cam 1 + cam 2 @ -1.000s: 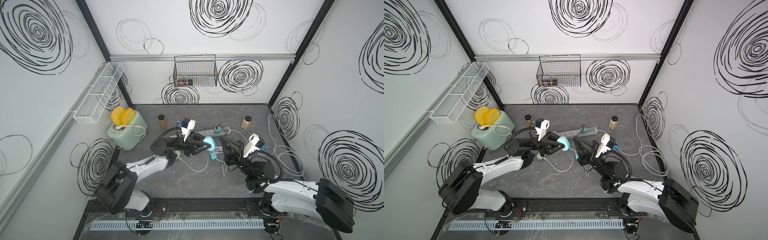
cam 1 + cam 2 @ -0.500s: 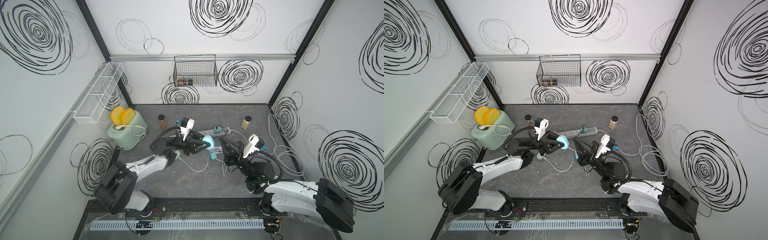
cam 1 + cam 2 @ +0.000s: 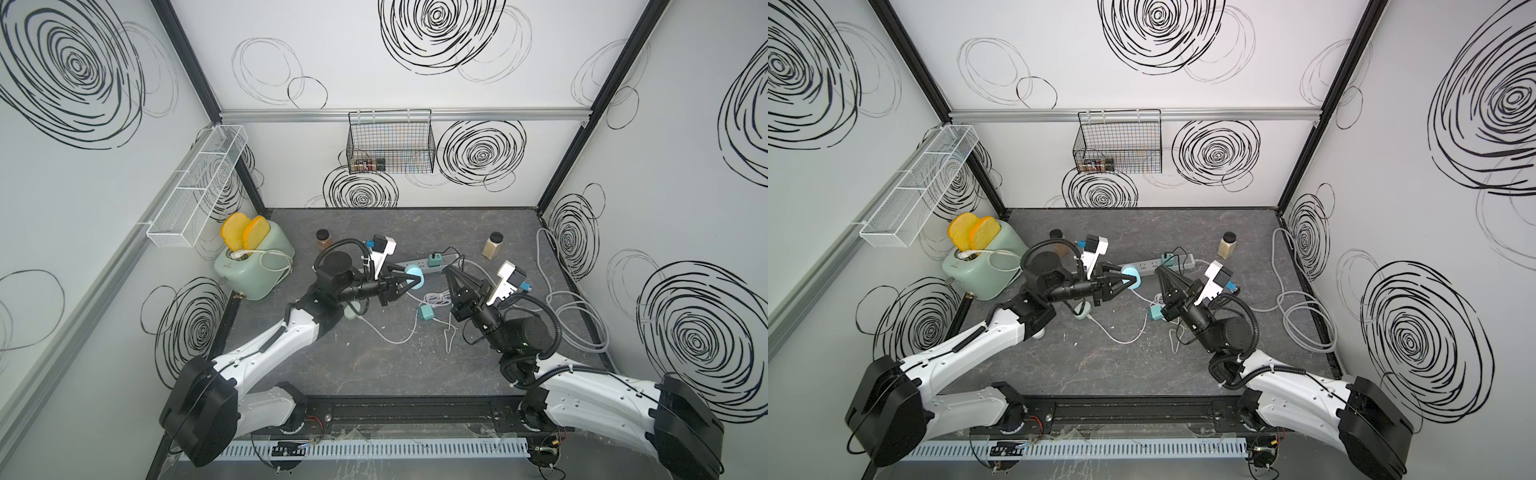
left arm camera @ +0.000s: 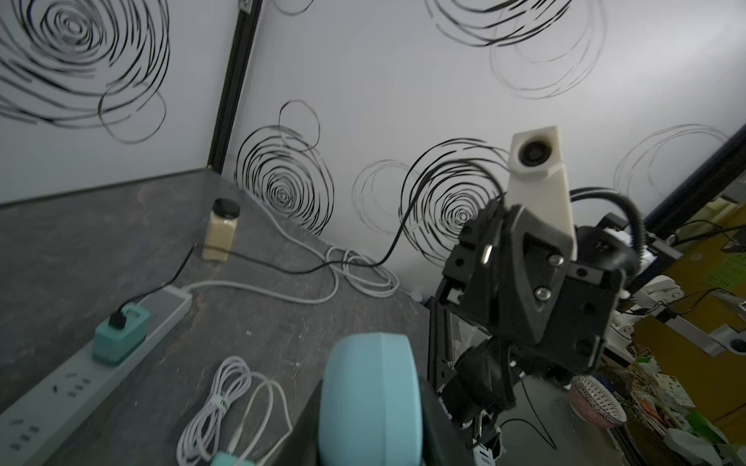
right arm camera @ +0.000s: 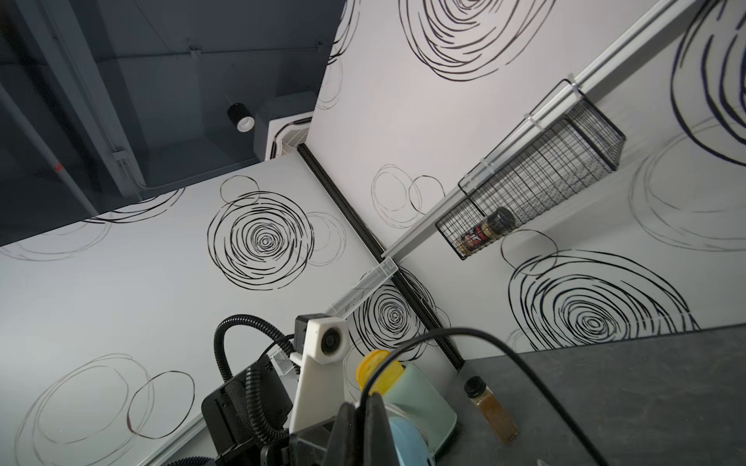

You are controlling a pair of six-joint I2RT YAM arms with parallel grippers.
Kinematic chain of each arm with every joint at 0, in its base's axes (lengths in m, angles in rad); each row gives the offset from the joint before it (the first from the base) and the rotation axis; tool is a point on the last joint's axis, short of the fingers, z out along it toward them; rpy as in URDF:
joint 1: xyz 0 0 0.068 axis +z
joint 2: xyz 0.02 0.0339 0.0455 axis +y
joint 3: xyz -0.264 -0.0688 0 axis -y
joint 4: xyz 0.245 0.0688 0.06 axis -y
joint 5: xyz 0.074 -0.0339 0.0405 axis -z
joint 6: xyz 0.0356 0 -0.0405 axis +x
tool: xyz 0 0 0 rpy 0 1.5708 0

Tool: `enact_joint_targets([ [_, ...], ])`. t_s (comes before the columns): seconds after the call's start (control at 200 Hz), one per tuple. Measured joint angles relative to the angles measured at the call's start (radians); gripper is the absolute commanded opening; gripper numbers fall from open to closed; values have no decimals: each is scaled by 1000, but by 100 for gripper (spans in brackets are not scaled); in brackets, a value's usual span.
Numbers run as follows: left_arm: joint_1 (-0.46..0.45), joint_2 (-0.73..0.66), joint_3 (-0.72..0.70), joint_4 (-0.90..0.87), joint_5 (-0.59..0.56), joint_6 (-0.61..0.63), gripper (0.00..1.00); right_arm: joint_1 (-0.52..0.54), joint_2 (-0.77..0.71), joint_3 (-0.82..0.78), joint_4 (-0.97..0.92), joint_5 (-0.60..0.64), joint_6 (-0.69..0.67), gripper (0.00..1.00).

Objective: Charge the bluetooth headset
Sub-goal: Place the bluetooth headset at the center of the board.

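The left gripper [image 3: 410,282] is clamped shut on a smooth, matte pale-blue rounded bluetooth headset [image 4: 371,403], held above the table. Just beside it the right gripper [image 3: 449,272], jaws pinched together, grips the metal-tipped end of a thin black charging cable [image 5: 444,333]. The cable leads to a teal cube adapter [image 4: 117,339] plugged into a grey plastic power strip [image 4: 48,387]. The tabletop [image 3: 374,365] is dark grey and marbled, and the white walls [image 3: 374,62] carry black scribbled spirals. The label on the spice jar [image 5: 484,232] is too blurred to read.
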Motion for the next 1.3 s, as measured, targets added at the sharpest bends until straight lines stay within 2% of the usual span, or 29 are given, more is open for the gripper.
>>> enact_joint_targets([
  [0.3, 30, 5, -288, 5, -103, -164, 21, -23, -55, 24, -462, 58, 127, 4],
  [0.525, 42, 47, -412, 75, -136, -254, 23, -67, -39, 29, -655, 52, 175, 5],
  [0.685, 56, 111, -402, 106, -151, -277, 24, -105, -39, 34, -719, 42, 188, 5],
  [0.921, 59, 300, -311, 137, -166, -303, 24, -158, -61, 35, -772, 27, 190, 5],
  [1.301, 26, 460, -206, 77, -233, -375, 35, -300, -153, 5, -799, -36, 190, 5],
])
